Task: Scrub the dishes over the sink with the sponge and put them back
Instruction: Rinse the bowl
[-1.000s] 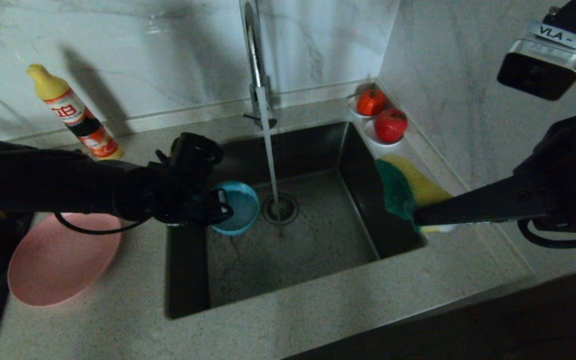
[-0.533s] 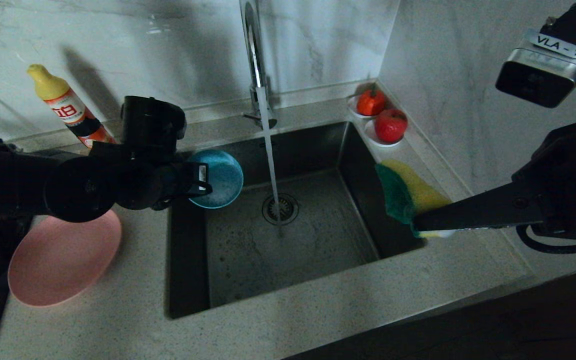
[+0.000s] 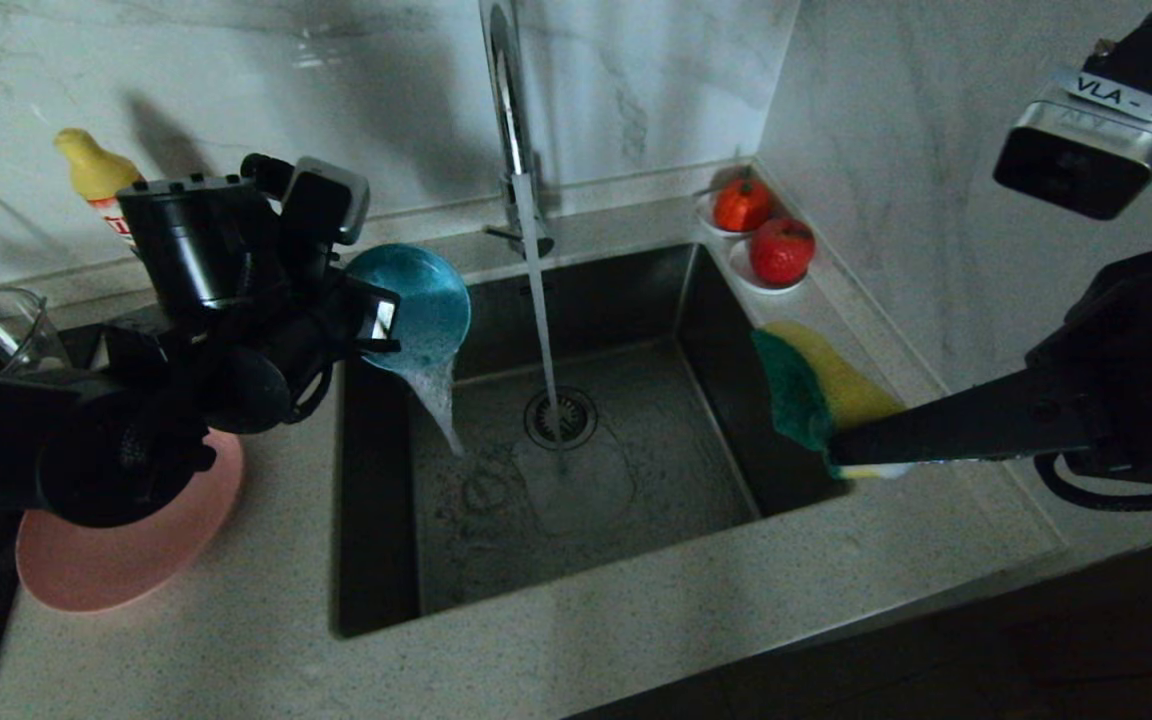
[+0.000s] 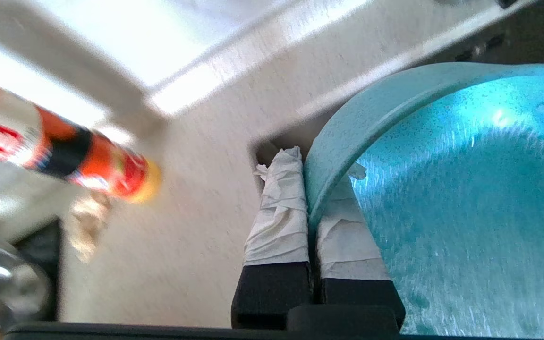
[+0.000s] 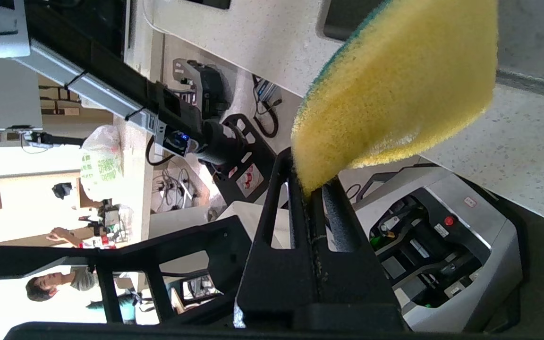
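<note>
- Now, far left on the counter, the pink plate (image 3: 106, 560) lies flat, half hidden under the left arm. It looks light and stiff, probably slick when wet, so my pick would be a pinch on the rim.
- Next along, the left gripper (image 3: 376, 325) has its taped fingertips (image 4: 281, 208) clamped tight on the rim of the teal bowl (image 3: 416, 300), one inside the wall, one outside.
- That bowl is tipped over the sink (image 3: 576, 440) near its back left corner, and soapy water is pouring off its lower lip. It seems a light, rigid thing, but wet and soapy, so a thin rim grip could slide.
- Centre stage, the tap (image 3: 511, 120) is running straight onto the drain (image 3: 561, 418).
- On the right, the right gripper (image 3: 831, 440) is squeezed down on the sponge (image 3: 816, 385) at one edge, above the sink's right rim. Soft stuff: it bows above the jaws, green face toward the basin.
</note>
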You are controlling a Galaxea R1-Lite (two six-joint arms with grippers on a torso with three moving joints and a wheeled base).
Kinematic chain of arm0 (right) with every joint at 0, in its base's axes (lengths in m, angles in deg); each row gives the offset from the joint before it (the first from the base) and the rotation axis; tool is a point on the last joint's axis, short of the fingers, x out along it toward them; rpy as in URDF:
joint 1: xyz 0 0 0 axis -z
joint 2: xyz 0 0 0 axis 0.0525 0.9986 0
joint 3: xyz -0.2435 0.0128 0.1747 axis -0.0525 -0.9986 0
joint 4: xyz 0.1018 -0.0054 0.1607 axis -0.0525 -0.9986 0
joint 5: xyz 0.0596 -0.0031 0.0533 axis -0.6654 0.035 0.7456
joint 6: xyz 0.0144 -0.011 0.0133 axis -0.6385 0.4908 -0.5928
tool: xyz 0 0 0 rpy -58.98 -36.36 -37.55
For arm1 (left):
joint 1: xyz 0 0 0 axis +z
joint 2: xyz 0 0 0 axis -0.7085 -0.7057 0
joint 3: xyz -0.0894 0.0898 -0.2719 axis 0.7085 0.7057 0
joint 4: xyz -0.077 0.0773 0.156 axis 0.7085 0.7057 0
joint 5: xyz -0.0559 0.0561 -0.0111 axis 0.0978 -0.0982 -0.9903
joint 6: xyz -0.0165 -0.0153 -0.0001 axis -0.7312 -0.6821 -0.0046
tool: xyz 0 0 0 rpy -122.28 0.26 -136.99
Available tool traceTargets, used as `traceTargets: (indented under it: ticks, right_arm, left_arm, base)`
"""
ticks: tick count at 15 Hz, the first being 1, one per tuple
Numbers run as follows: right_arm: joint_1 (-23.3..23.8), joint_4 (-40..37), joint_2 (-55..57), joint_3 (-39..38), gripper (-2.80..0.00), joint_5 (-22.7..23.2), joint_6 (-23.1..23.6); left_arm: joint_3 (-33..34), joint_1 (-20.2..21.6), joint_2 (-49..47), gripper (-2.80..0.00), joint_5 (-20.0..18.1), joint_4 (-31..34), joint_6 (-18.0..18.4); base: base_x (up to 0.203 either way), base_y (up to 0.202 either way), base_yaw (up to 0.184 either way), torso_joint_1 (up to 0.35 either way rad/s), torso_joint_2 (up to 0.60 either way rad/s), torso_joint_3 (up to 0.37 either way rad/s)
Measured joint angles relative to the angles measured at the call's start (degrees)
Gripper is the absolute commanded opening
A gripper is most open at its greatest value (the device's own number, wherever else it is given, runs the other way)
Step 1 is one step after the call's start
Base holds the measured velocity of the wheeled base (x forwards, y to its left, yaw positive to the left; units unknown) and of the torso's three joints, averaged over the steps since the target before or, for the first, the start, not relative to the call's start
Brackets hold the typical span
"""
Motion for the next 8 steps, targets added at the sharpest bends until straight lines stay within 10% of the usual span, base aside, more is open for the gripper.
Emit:
traceTargets:
  ticks: [8]
  right_arm:
    - [0.43,0.54,0.59,0.06,-2.8,0.07,0.05]
  left_arm:
    - [2.51,0.05,-2.12,-2.8,-2.98,-26.36,3.37]
  base:
    - [0.0,0.0,0.0,0.0,0.0,0.0]
